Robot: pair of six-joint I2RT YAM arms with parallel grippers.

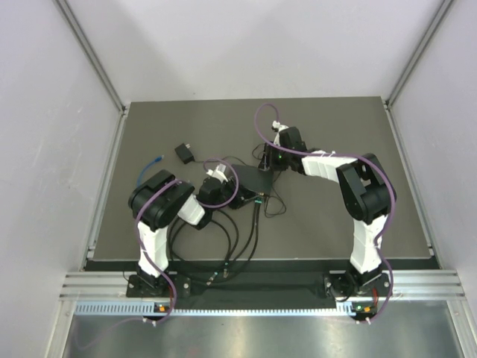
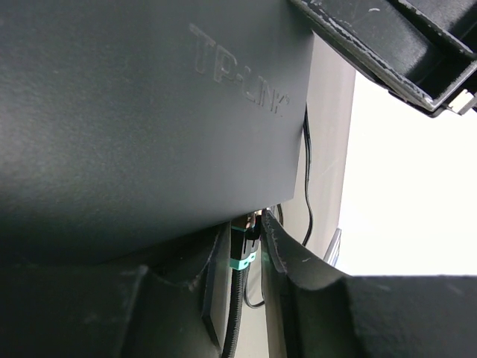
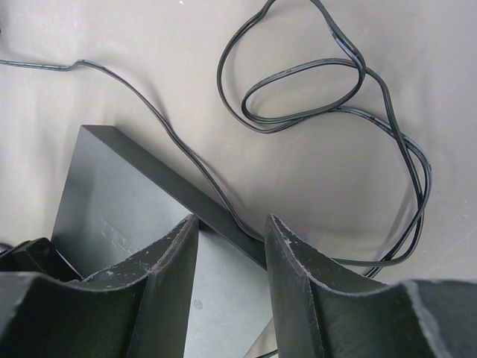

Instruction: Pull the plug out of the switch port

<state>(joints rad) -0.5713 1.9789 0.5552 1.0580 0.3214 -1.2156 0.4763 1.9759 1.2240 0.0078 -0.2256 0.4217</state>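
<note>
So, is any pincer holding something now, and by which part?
The left pincer appears to grip the plug by its body, right at the edge of the switch. The right pincer is open over the switch, holding nothing.

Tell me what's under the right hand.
A corner of the flat black switch box lies below the open right hand, with a thin black cable running along its edge. The fingers cover part of the box, and no port shows there.

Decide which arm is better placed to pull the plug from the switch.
Left. The left gripper flanks the plug at the switch edge; the right gripper straddles another edge, with no plug between.
</note>
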